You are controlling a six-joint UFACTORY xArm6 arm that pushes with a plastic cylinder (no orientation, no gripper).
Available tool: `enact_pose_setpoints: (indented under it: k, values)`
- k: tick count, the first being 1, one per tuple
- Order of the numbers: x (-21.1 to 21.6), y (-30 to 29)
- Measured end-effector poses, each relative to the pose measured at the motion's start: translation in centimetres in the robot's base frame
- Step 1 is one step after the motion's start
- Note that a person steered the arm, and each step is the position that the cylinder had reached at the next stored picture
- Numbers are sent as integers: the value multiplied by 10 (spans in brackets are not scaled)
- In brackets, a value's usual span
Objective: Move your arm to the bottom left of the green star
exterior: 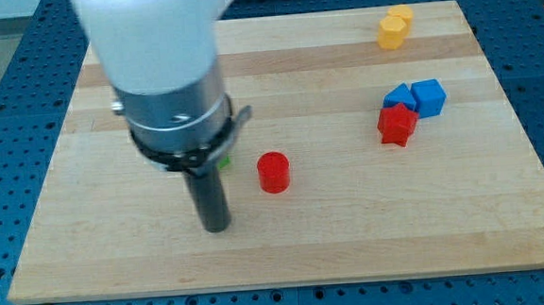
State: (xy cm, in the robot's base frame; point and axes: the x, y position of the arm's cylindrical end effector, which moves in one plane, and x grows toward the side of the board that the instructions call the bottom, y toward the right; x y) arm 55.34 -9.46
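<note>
A red cylinder (274, 172) sits mid-board; yellow blocks (395, 27), two blue blocks (417, 97) and a red star (396, 125) lie toward the view's right.

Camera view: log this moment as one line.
my tip: on board, below-left of green star | green star: mostly hidden by arm | red cylinder: right of tip, apart

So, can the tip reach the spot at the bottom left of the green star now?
Probably yes. My tip is already below the green star, which the arm mostly hides; the red cylinder lies to the right, off the path.
</note>
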Motion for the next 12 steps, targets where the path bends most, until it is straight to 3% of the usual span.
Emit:
enact_pose_setpoints:
  k: [2,5,8,12]
  values:
    - [-40,26]
    - [-44,126]
    - [-70,136]
    - [-91,220]
